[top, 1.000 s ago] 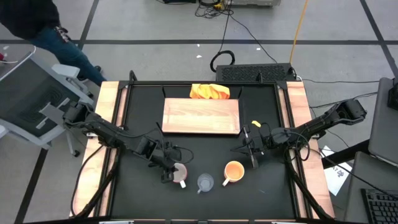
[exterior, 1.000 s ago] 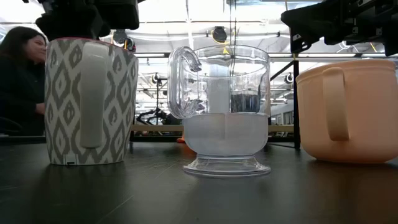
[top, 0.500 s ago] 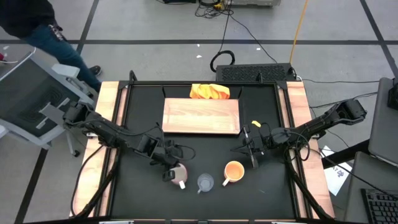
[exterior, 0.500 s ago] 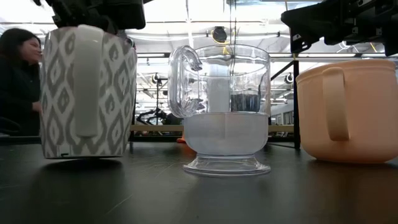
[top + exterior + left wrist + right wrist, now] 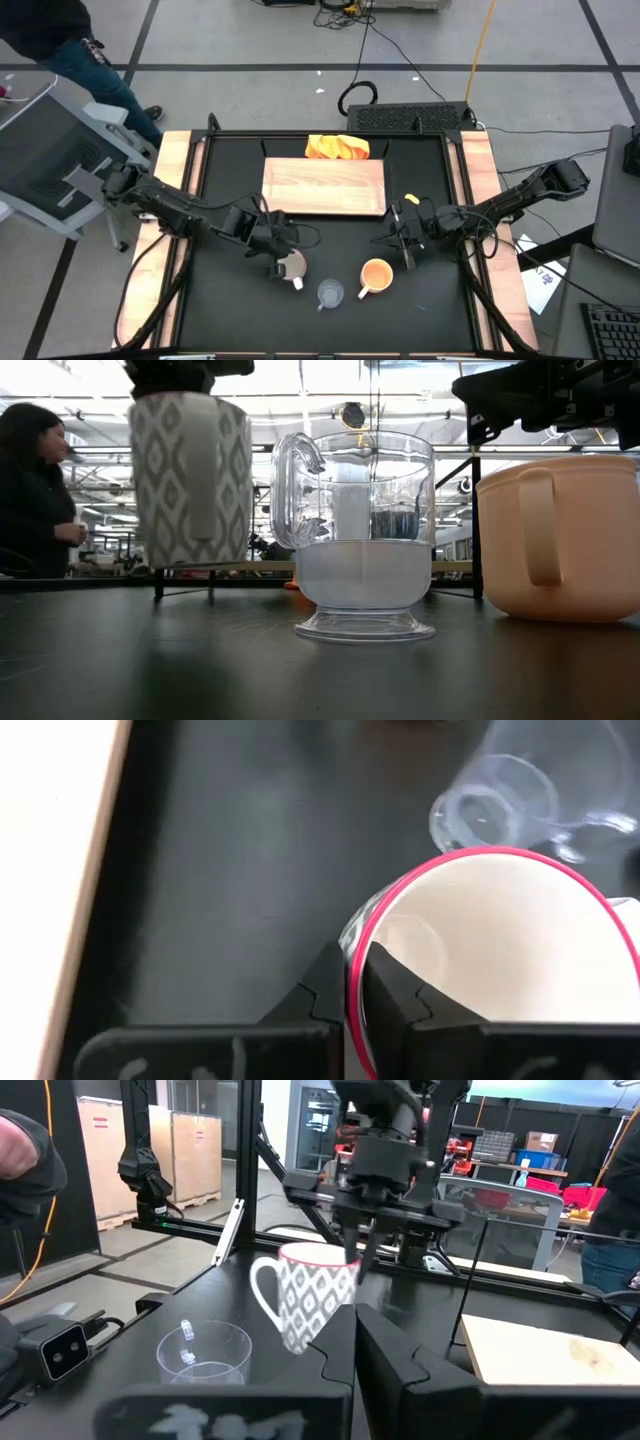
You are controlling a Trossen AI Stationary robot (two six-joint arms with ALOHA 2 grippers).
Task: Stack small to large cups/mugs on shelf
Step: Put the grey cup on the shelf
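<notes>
The white patterned mug (image 5: 190, 478) with a pink rim hangs above the black table, with my left gripper (image 5: 282, 254) shut on it. The clear glass cup (image 5: 330, 293) and the orange mug (image 5: 375, 273) stand on their bases near the table's front edge. The light-wood shelf (image 5: 323, 186) lies flat at the far middle. My right gripper (image 5: 408, 250) hovers shut and holding nothing, just beyond the orange mug. My left gripper pinches the white mug's pink rim (image 5: 352, 960), one finger inside the mug and one outside against its wall. The fingers (image 5: 325, 995) come from above, pointing down. The mug hangs about upright below them, its base clear of the table and its handle (image 5: 200, 470) toward the near edge.
An orange-yellow cloth (image 5: 338, 147) lies bunched just behind the shelf. Wooden rails (image 5: 172, 200) line the table's left and right sides. A person (image 5: 35, 490) stands in the room beyond the table's left side.
My left gripper has gone up and a little toward the far edge and the table's right with the white mug. The mug stood on the table a second ago, tipped as it came off, and now hangs clear beside the glass cup.
</notes>
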